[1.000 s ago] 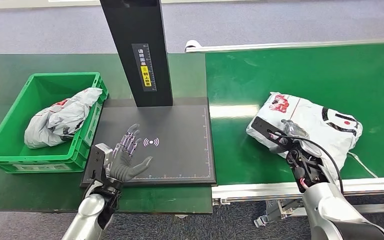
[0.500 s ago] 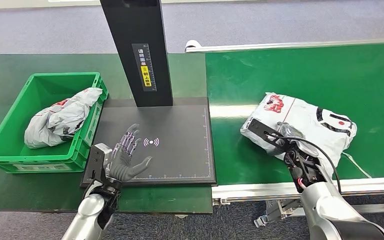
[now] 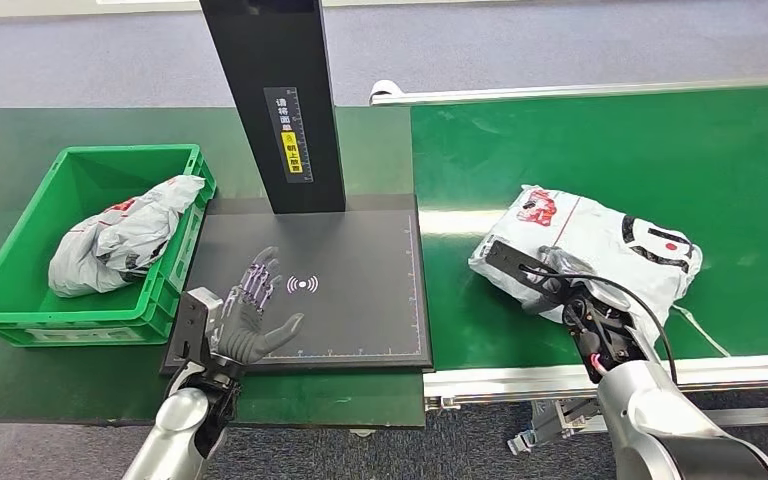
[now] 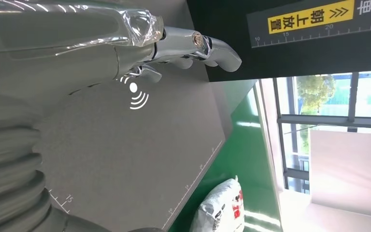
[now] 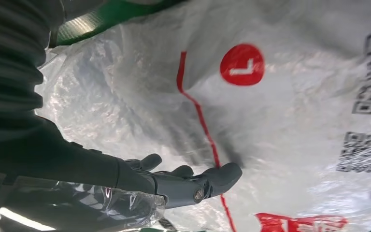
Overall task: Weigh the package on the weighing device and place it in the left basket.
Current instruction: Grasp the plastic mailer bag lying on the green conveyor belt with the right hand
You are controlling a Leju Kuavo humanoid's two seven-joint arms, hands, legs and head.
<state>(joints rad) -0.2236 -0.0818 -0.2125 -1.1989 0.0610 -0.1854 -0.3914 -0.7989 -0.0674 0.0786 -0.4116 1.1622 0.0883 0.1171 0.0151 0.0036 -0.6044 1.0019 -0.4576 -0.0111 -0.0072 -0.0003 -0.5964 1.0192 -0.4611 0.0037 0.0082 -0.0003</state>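
Pickup step: right hand [image 3: 572, 283] resting on package [image 3: 600, 240] on the green belt, grip not confirmable (fingers hidden); left hand [image 3: 250, 318] open over scale plate [image 3: 360, 260]; next: secure, lift onto plate.

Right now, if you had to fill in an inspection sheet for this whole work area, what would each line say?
Surface: dark green table on the left, green conveyor belt on the right.
Job's things: white package lies on the belt; black weighing plate bare; green basket already contains another bagged parcel.
Clutter: nothing seen.
Hands: left hand open, over the plate; right hand against the package, grip cannot be told.
Cables: black cable loops along the right wrist.
Surroundings: black post with a yellow label, grey floor.
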